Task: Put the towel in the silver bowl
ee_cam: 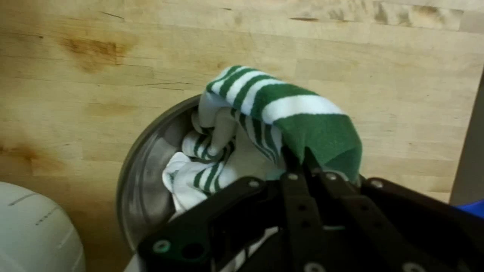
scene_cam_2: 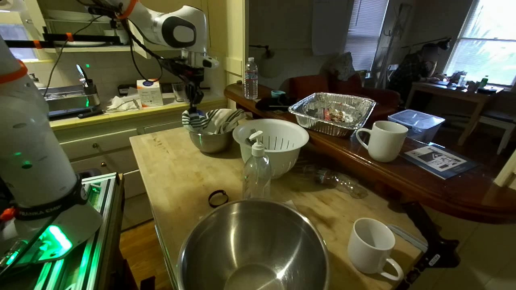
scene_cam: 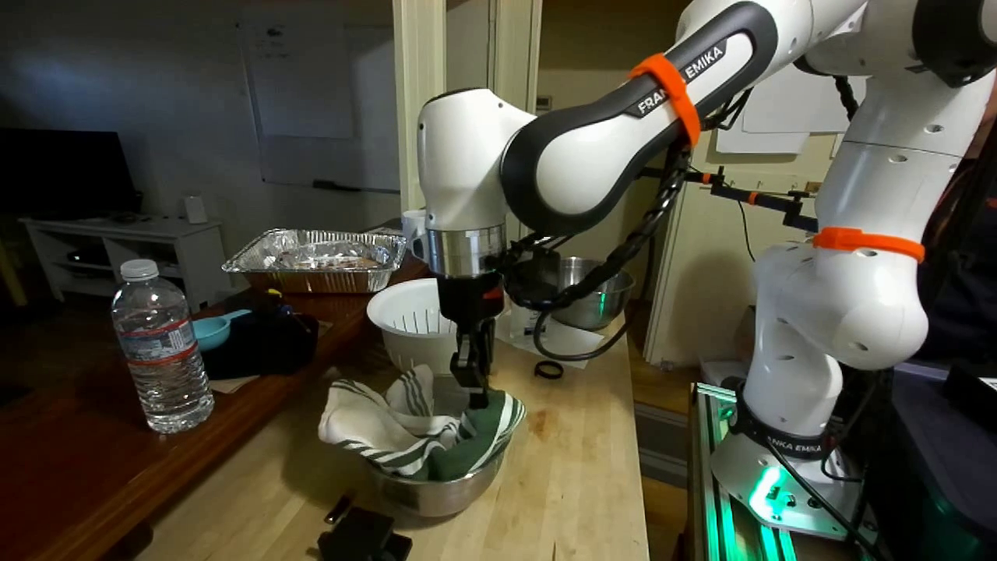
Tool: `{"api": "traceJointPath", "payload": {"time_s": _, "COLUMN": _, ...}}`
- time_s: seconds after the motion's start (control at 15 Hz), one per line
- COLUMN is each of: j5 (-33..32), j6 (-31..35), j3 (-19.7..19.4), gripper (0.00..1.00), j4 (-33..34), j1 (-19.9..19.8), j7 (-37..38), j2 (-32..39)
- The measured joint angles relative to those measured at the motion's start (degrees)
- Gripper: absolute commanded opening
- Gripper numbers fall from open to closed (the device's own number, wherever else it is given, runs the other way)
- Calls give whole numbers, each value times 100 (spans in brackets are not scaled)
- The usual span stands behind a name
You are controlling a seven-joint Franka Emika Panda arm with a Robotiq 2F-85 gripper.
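One small silver bowl [scene_cam: 440, 499] stands on the tabletop [scene_cam: 576, 467] in an exterior view, between the edge facing the robot base [scene_cam: 794, 479] and the edge along the dark wooden ledge [scene_cam: 86, 460], probably because it can be reached there straight from above. The towel [scene_cam: 413, 432] is heaped in the bowl, bulging past the rim toward both edges. The gripper [scene_cam: 478, 397] points down at the towel's green end, on the robot side of the heap.

In an exterior view the small silver bowl [scene_cam_2: 211, 141] sits near the tabletop's far edge, with a white colander [scene_cam_2: 284, 161] just beside it and a larger metal bowl [scene_cam_2: 256, 227] well apart from that edge. With the colander so close, working from above looks the sensible choice.

In the wrist view the gripper's fingers [ee_cam: 295, 196] lie together with a pinch of green cloth between their tips, so I judge them clamped on the towel. Holding only one end seems meant to let the rest sag into the bowl by its own weight; some bare metal shows inside, so there is room. What remains, I think, is to lower that end within the rim and let go; dropped from where it is, it could flop outward, toward the tabletop's robot-side edge.
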Motion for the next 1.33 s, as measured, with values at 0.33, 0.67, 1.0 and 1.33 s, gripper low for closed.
{"api": "traceJointPath", "payload": {"time_s": 0.33, "j5": -1229, "j6": 518, "j3": -10, "gripper": 1, "j4": -98, "j1": -227, "j7": 1062, "j2": 386}}
{"api": "traceJointPath", "payload": {"time_s": 0.67, "j5": -2067, "j6": 801, "j3": -119, "gripper": 1, "j4": 276, "j1": -249, "j7": 1732, "j2": 1265}}
{"api": "traceJointPath", "payload": {"time_s": 1.0, "j5": -2113, "j6": 801, "j3": -232, "gripper": 1, "j4": 736, "j1": -56, "j7": 1723, "j2": 2038}}
{"api": "traceJointPath", "payload": {"time_s": 1.33, "j5": -2098, "j6": 801, "j3": -340, "gripper": 37, "j4": 1011, "j1": 169, "j7": 1652, "j2": 2459}}
